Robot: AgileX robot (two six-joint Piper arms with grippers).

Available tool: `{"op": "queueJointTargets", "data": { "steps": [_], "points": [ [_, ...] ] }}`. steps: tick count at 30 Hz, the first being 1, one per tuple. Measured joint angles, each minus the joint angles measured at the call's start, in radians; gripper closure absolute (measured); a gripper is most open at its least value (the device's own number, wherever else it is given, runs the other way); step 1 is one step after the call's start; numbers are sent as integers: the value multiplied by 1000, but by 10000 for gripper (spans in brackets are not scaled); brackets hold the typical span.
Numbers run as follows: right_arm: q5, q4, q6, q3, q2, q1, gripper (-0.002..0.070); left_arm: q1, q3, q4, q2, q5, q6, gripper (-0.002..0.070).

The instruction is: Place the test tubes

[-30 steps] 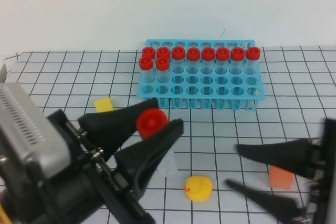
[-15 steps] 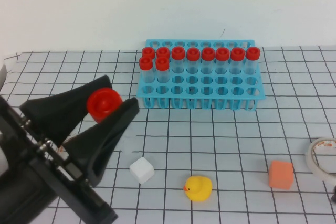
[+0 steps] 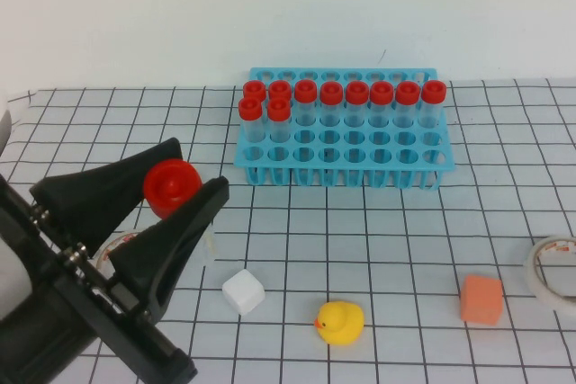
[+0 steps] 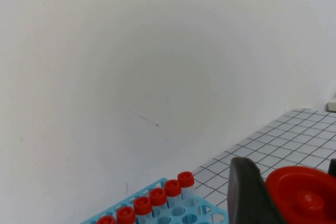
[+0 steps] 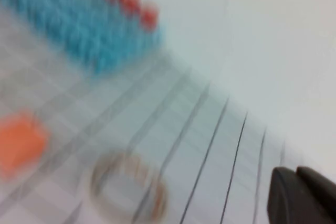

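The left pincer [image 3: 187, 179] hangs over the near-left part of the tabletop [image 3: 378, 231], pinching a red-capped test tube [image 3: 171, 186] close to its cap, well apart from the blue rack [image 3: 346, 155]. The tube looks light, stiff and smooth-walled, so probably slippery; a hold near the cap seems safest. Only the high view shows its clear body below the grip. The right pincer [image 5: 302, 195], pressed together, shows only in its own wrist view, near the tape roll [image 5: 126, 192].

Blue rack [image 3: 346, 174], red-capped tubes [image 3: 357, 93], yellow duck [image 3: 340, 322], orange cube [image 3: 481, 299], black-gridded white table [image 3: 405, 240]
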State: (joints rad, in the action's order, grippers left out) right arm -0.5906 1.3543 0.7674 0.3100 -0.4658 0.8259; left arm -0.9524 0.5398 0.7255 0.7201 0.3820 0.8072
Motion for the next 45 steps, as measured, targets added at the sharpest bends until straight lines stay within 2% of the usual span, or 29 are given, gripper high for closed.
{"op": "queueJointTargets", "data": {
  "steps": [3, 8, 14, 17, 22, 30, 38, 45],
  "points": [
    [-109, -294, -181, -4, 0, 0, 678, 0, 0, 47, 0, 0, 65, 419],
    [-47, -767, -541, 11, 0, 0, 678, 0, 0, 166, 0, 0, 188, 419],
    [-72, -1228, -943, 88, 2, 0, 678, 0, 0, 248, 0, 2, 259, 419],
    [-115, -1391, -1120, 100, 28, 0, 678, 0, 0, 256, 0, 2, 274, 419],
    [-176, -1440, -1204, 102, 114, 0, 678, 0, 0, 264, 0, 2, 283, 419],
    [-194, -1440, -1172, 102, 270, 0, 678, 0, 0, 282, 0, 4, 283, 419],
    [-194, -1440, -1161, 102, 283, 0, 678, 0, 0, 282, 0, 6, 294, 419],
    [-194, -1440, -1161, 102, 283, 0, 678, 0, 0, 282, 0, 11, 368, 419]
  ]
}}
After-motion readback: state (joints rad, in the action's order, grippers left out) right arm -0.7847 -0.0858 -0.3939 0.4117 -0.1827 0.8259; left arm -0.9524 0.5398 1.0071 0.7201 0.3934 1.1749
